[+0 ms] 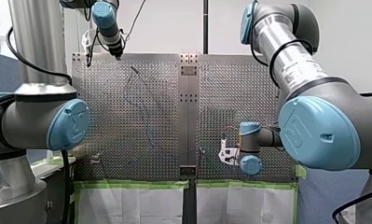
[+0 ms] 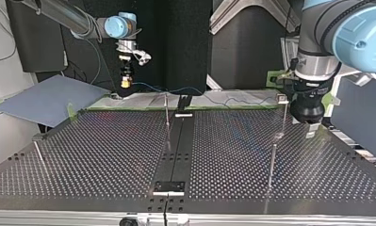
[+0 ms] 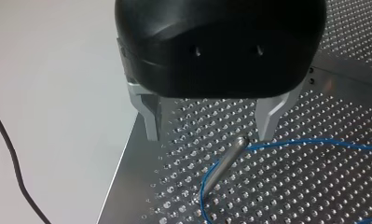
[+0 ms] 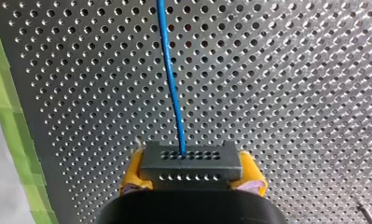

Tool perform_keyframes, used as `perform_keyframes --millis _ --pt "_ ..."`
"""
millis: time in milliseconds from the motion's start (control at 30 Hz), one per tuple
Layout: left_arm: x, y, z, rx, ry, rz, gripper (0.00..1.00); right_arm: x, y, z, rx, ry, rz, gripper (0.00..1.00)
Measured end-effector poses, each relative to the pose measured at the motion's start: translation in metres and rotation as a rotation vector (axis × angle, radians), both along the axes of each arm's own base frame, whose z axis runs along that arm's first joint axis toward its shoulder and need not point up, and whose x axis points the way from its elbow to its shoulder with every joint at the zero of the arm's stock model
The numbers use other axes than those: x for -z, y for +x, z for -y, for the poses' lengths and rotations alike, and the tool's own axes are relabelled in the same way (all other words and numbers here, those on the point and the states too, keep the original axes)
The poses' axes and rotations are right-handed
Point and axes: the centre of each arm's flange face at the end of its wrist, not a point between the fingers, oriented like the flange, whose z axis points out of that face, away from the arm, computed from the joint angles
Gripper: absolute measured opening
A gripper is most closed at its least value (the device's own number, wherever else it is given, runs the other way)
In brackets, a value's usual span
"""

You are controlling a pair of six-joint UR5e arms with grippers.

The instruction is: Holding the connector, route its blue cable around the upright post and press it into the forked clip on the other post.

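Within my right gripper (image 4: 189, 175), seemingly: connector (image 4: 189, 158).

In the front view you get bright, even light: the wall (image 1: 165, 28) behind is near white, and the bench (image 1: 141, 93) carries a soft grey sheen. The top view is dimmer, with a black backdrop (image 2: 185, 42). There, glare lies in a pale band along the bench's far edge, and the posts (image 2: 272, 165) gleam and mirror in the plate. In the left wrist view the left gripper (image 3: 209, 135) has a dark housing with a dull highlight, and a bright streak runs along the post (image 3: 225, 163). In the right wrist view the light is uneven. The cable (image 4: 172, 84) and connector (image 4: 190, 154) read clearly, while the right gripper (image 4: 193, 170) housing blurs.
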Motion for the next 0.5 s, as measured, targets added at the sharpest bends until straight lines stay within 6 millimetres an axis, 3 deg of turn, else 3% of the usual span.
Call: perform_keyframes --millis 500 --pt "-0.016 -0.011 0.004 0.032 -0.006 0.075 1.0 0.001 0.0 -0.001 -0.001 0.007 -0.003 0.0"
